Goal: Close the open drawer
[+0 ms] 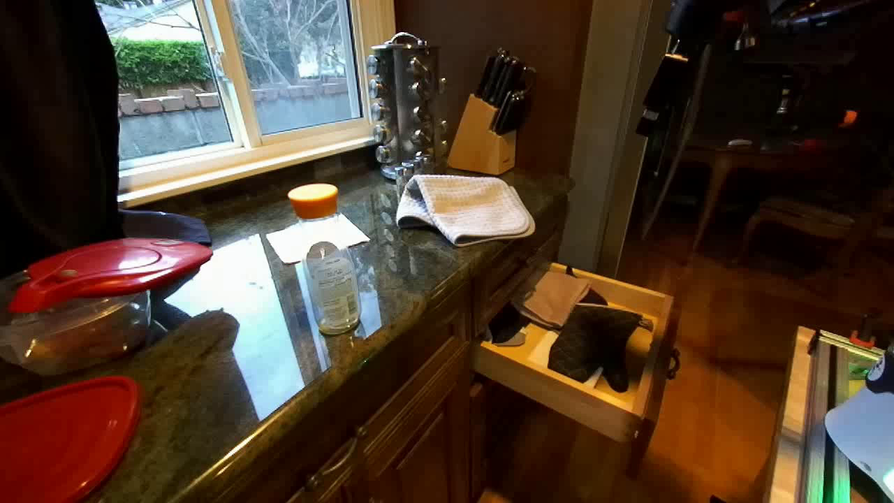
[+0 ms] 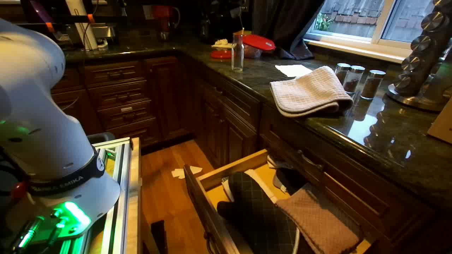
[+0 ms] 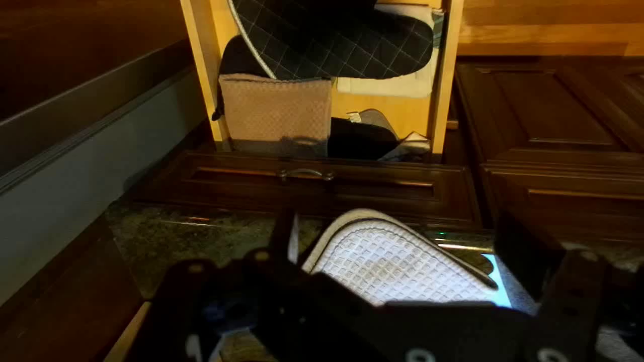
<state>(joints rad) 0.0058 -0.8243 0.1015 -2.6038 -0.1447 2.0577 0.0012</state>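
The drawer is pulled open below the counter. Its pale wood side (image 1: 559, 395) shows in both exterior views (image 2: 233, 165), and its dark brown front faces the robot base. A black quilted mitt (image 1: 594, 342) and a brownish cloth (image 1: 554, 299) lie inside it. In the wrist view the drawer (image 3: 445, 85) runs out of the top edge, so its front is hidden there. My gripper (image 3: 405, 241) is open and empty, fingers wide apart, with the counter edge and a towel behind them. The gripper is apart from the drawer. Dark shapes at upper right in an exterior view are too dim to identify.
A folded light towel (image 1: 464, 209) lies on the dark stone counter (image 1: 391, 293) above the drawer. A glass bottle (image 1: 334, 290), spice rack (image 1: 408, 105) and knife block (image 1: 485, 136) stand there too. The robot base (image 2: 77, 208) sits on a framed stand facing the drawer.
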